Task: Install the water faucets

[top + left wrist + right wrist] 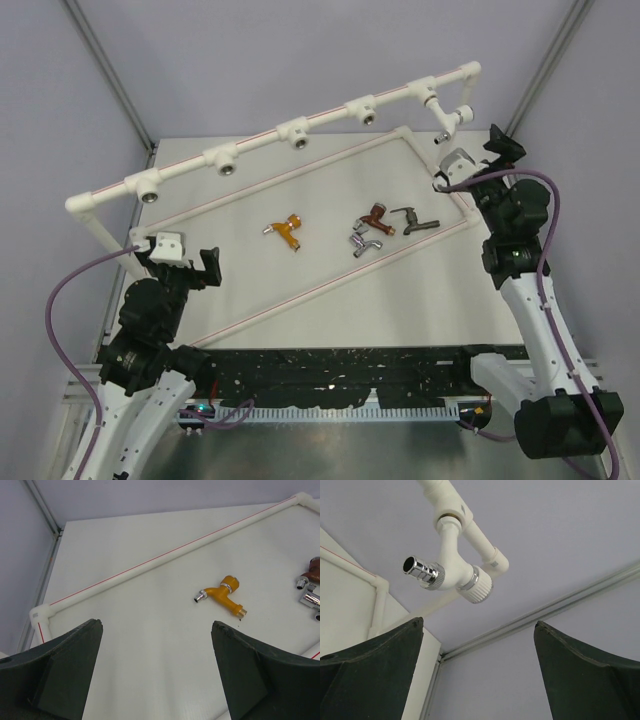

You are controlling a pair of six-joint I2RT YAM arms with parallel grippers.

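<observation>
The white faucet hangs from the pipe frame above the far right corner of the table; the orange faucet lies alone mid-table, and the copper faucet, chrome faucet and dark faucet bunch toward the right edge. The right gripper, just below the white one, and the left gripper, by the left edge, both stand spread and empty. Fingers closing into that bunch could shove neighbours or seize one askew, so it cross-threads.
</observation>
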